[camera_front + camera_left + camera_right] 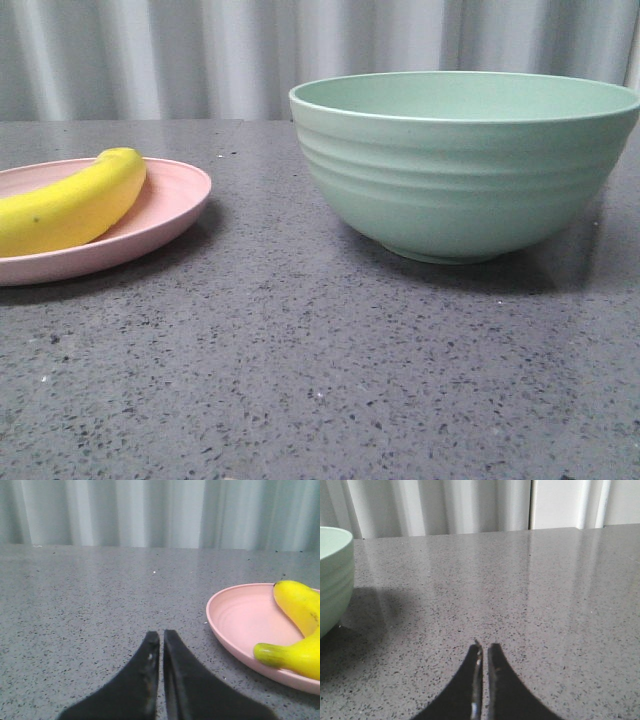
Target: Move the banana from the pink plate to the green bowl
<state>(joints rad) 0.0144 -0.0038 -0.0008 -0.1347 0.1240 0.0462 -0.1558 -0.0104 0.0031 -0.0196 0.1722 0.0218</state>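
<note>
The yellow banana lies on the pale pink plate at the left of the front view. The ridged mint-green bowl stands to its right, apart from the plate. No gripper shows in the front view. In the left wrist view my left gripper is shut and empty, low over the table, beside the pink plate with the banana on it. In the right wrist view my right gripper is shut and empty over bare table, with the bowl off to one side.
The grey speckled tabletop stretches in front of plate and bowl. A pale curtain hangs behind the table's far edge.
</note>
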